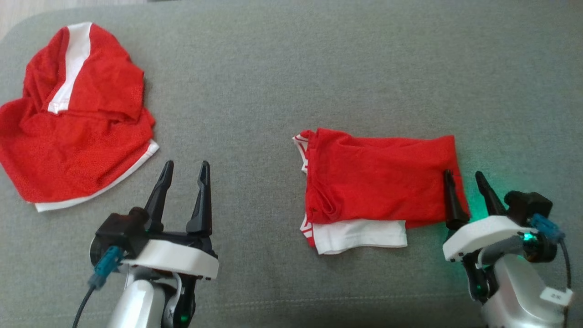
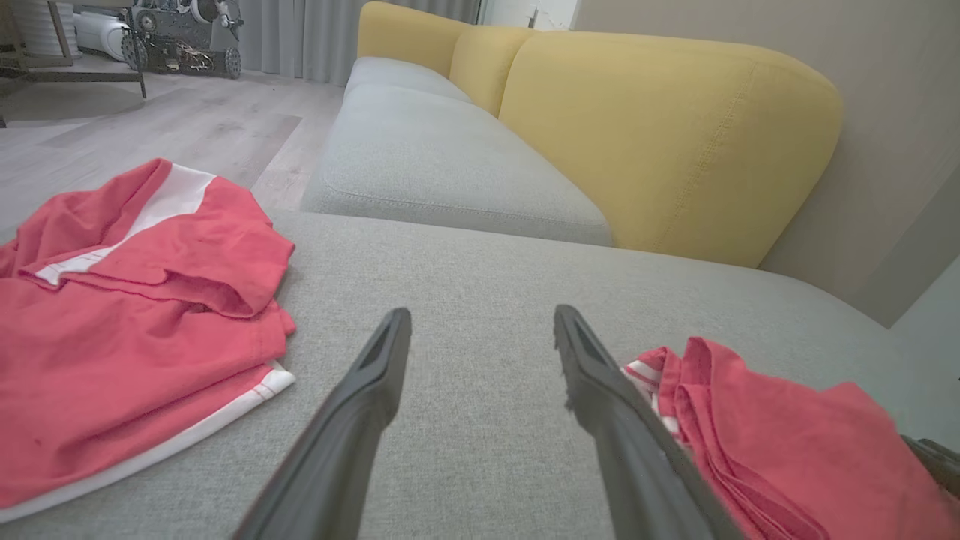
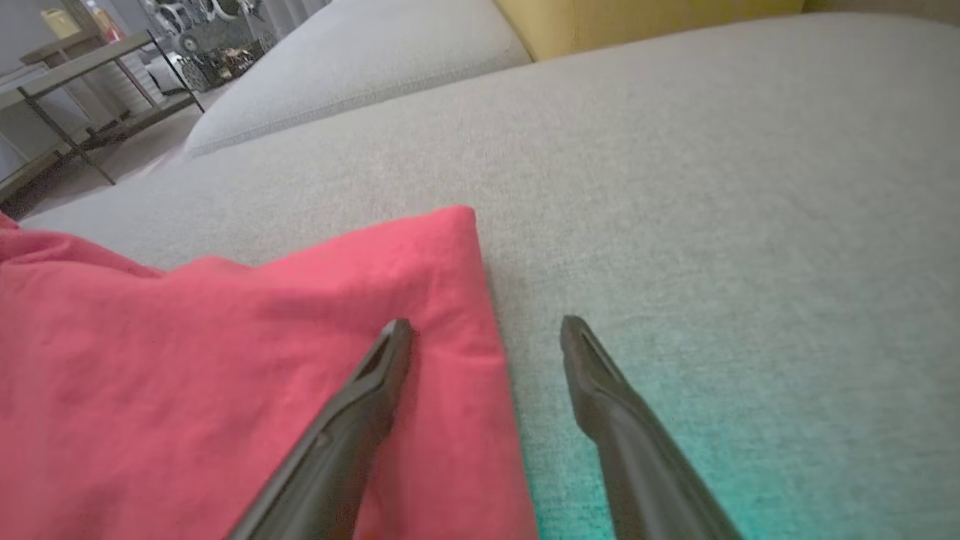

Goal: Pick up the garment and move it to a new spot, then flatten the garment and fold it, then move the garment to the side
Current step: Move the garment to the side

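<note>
left wrist view reveals yellow backrest (image 2: 667, 142) beyond folded garment (image 2: 795, 450)

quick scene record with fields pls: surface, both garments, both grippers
surface: grey sofa cushion
folded garment: red with white, folded flat, on the robot's right
crumpled garment: red with a white stripe, bunched up, far left
left gripper: jaws open, holding nothing, over bare cushion between the garments
right gripper: jaws open, straddling the folded garment's right edge, nothing gripped

red-and-white garment (image 1: 382, 182), grey sofa (image 1: 273, 68)
</note>
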